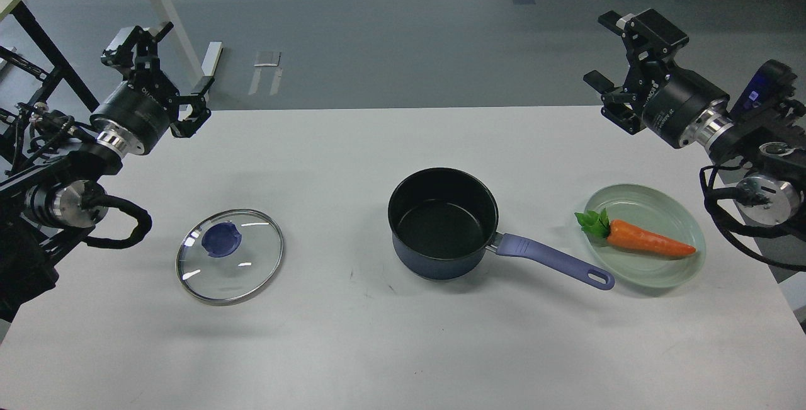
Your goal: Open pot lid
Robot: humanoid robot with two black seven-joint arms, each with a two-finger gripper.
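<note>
The pot lid (230, 256) is seen lying flat on the tabletop (352, 347), off the pot (443, 223), below the released, empty left tool (165, 73), far from the likewise released right tool (609, 57).

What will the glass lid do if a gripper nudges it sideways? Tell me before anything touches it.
The pot lid lies flat on the smooth white table, apart from the pot, so it would probably slide, not roll. Glass with a thin metal rim looks rigid but breakable. Its low knob gives little to grasp.
</note>
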